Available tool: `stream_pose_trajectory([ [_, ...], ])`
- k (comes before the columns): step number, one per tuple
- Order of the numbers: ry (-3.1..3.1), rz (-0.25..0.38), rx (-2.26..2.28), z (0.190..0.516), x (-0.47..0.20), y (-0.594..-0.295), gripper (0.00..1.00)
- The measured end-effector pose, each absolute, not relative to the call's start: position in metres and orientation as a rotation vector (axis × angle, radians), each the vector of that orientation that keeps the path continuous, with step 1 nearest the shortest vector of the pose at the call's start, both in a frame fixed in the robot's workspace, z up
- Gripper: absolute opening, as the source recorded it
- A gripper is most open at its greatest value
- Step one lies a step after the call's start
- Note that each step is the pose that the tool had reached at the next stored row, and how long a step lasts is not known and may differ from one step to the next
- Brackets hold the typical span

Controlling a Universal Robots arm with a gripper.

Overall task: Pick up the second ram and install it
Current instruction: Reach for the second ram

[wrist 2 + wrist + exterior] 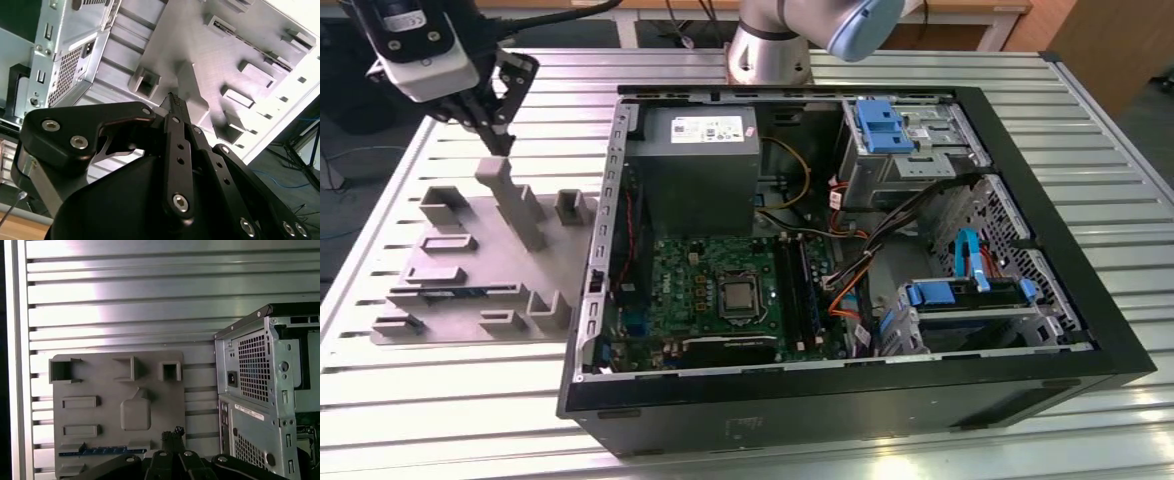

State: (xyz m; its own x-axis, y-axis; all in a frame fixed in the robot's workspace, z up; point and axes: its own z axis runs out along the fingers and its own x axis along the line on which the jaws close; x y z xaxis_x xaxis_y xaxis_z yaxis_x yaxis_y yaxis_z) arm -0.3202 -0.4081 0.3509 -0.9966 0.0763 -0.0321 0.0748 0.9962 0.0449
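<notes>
Pick-up stage, I judge: tool [495, 140] clenched (empty) over the grey tray [494, 250]; second ram [102, 451] lies ungrasped, well apart; grasping needs fingers opened.

An open computer case [854, 405] lies centre-right in the exterior view on a slatted metal table [454, 400], with a grey moulded tray [467, 250] at left.

Slatted metal table [454, 400] bears grey fixture [467, 262] and computer case [854, 402].

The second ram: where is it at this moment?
In the first wrist view the second ram sits in a slot of the grey fixture tray; that tray lies at the exterior view's left of the open computer case.
</notes>
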Motion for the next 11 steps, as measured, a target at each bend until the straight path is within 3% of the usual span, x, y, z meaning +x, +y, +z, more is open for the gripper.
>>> stream_pose_trajectory([
  [11, 3.105, 0.068, 0.117, 0.343, -0.336, -0.422, 0.11],
])
